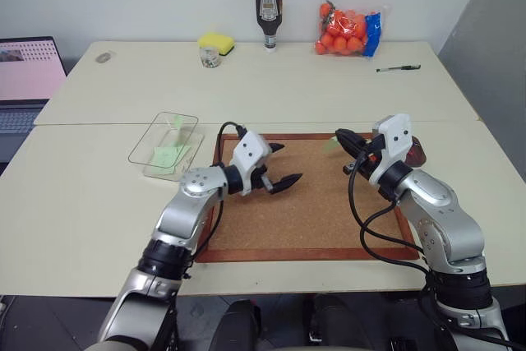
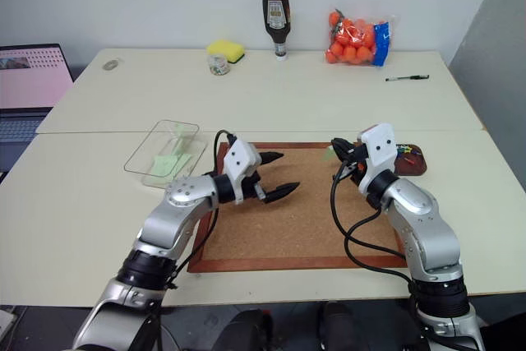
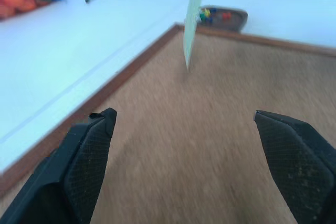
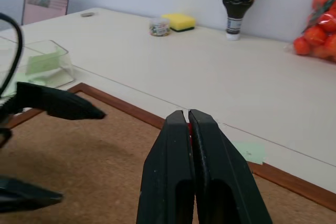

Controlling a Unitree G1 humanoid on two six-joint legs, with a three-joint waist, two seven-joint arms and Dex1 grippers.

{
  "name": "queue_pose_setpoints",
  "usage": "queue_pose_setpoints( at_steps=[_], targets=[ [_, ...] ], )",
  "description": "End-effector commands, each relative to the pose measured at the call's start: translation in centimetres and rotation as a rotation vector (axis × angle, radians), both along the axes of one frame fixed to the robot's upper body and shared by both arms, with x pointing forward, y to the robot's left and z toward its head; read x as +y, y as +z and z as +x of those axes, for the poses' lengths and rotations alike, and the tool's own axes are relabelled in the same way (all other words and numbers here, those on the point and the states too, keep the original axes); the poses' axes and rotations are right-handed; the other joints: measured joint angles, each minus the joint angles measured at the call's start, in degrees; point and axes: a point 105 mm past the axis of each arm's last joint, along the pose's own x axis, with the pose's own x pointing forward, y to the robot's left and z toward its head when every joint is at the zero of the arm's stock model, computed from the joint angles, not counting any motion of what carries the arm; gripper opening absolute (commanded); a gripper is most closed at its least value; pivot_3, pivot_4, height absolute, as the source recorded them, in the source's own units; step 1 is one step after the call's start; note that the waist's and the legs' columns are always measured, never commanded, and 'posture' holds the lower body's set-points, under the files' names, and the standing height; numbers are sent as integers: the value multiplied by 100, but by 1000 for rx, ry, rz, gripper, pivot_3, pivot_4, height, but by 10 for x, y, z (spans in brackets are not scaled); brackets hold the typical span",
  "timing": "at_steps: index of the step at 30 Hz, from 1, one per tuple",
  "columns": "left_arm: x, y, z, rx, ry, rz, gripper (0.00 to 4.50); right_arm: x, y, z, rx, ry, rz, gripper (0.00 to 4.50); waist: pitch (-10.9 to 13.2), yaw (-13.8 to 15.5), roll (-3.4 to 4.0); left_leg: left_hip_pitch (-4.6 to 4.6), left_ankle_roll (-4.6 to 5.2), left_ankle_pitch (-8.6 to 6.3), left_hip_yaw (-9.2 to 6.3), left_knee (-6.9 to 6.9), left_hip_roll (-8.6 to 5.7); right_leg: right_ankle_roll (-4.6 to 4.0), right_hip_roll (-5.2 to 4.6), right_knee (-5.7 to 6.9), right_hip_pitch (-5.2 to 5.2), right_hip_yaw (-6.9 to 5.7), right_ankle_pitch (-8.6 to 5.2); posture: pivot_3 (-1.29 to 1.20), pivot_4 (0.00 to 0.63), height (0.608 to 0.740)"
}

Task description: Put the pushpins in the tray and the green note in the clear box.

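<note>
Green note (image 1: 330,145) is held pinched in the right gripper (image 1: 345,139) above the corkboard (image 1: 312,211).
Left gripper (image 1: 283,163) jaws are spread wide, empty.

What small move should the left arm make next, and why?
Probably ease the open left gripper forward to the green note and close on its lower edge. The note hangs upright from the tip of the shut right gripper, above the corkboard and straight ahead, seemingly offered for a handover.
</note>
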Motion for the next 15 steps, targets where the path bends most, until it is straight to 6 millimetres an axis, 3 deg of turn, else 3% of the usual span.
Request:
queue_pose_setpoints(
  at_steps=[1,6,14,15],
  targets=[
    [-19,8,1,-44,-45,-17,4390,12,18,-10,-33,66,19,0,0,0,0,-3,0,0,0,0,0,-19,0,-2,-1,0,12,0,150,740],
    [-34,8,9,-66,-46,-20,4390,20,19,-15,-14,99,34,0,0,0,0,-25,0,0,-6,2,-1,-21,-1,-3,-19,-7,14,0,150,740],
    [-38,10,24,-69,-33,-26,4390,25,18,-19,1,120,43,0,0,-4,0,-24,1,0,-12,4,-2,-20,0,1,-19,-15,14,0,150,740],
    [-37,11,26,-65,-32,-33,4219,25,18,-19,2,121,43,0,0,-5,0,-26,1,0,-13,6,-2,-20,0,0,-19,-16,14,0,150,740]
  ],
)
